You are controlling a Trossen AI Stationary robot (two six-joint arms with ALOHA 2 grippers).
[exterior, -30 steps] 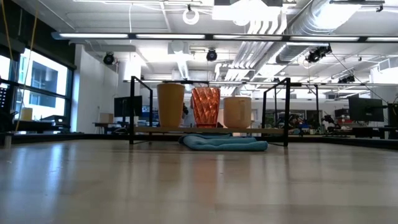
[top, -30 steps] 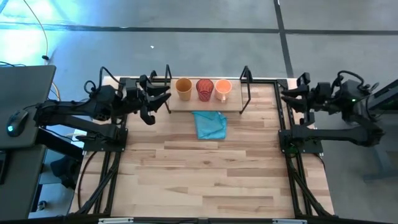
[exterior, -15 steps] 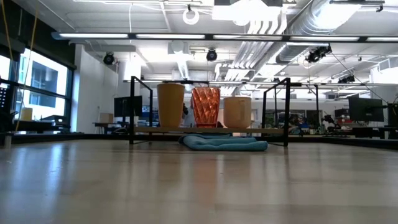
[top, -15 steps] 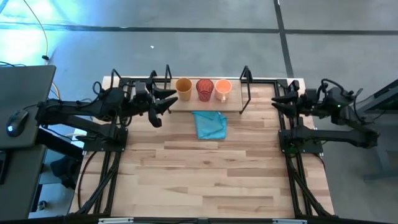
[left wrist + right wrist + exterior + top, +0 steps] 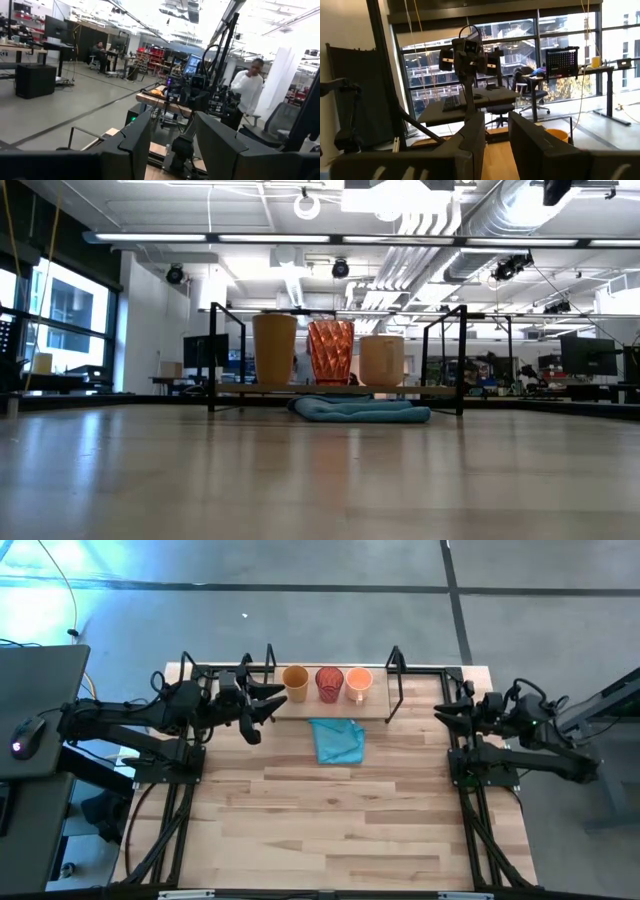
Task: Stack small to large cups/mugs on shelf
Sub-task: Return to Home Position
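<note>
**While three cups stand on the shelf, both arms sit wide**

As you look down from above, the mustard-tan tumbler (image 5: 295,681), dark red ribbed cup (image 5: 329,683) and orange mug (image 5: 359,683) stand upright in a row on the shelf (image 5: 375,708). The tumbler is just beyond your left end effector (image 5: 265,705), whose fingers are apart. The mug is well apart from your right end effector (image 5: 445,712), whose fingers are slightly apart. A blue cloth (image 5: 337,740) lies on the surface (image 5: 330,820) against the shelf's front edge.

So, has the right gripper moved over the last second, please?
Yes: the right gripper has moved lower, with hardly any sideways movement.
</note>
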